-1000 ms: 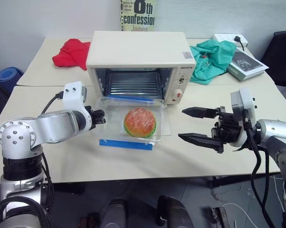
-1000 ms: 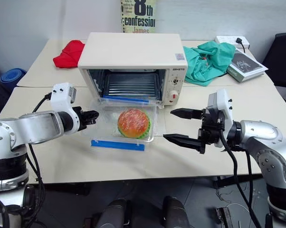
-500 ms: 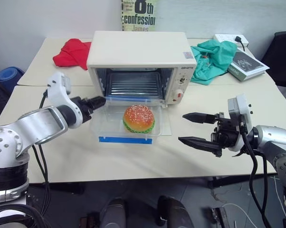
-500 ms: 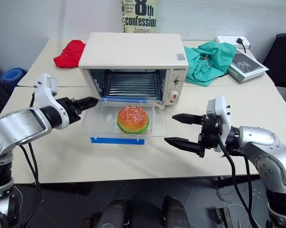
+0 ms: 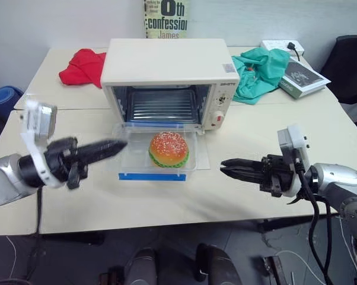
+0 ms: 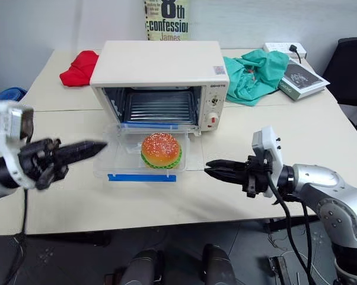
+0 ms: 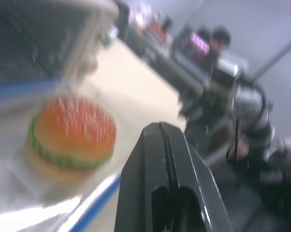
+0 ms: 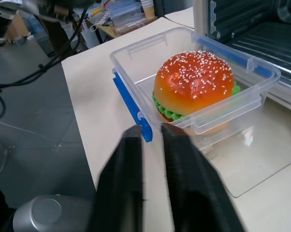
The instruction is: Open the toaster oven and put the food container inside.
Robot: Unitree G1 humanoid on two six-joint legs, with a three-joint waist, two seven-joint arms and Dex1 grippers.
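Observation:
The cream-white toaster oven stands at mid-table with its mouth open and the wire rack showing. Its glass door lies flat in front. On the door rests the clear food container, lidless, with a blue clip and a sesame burger inside. My left gripper is shut and empty, hovering just left of the container and pointing at it. To the container's right, my right gripper is shut and empty, pointing left. The right wrist view has the right gripper short of the container.
A red cloth lies at the back left. A teal cloth, a book and a power strip lie at the back right. A black chair stands off the table's right side.
The left gripper let go of the container's left side, drew back to the left and shut. The right gripper shut. The container, tilted a second ago, now lies flat.

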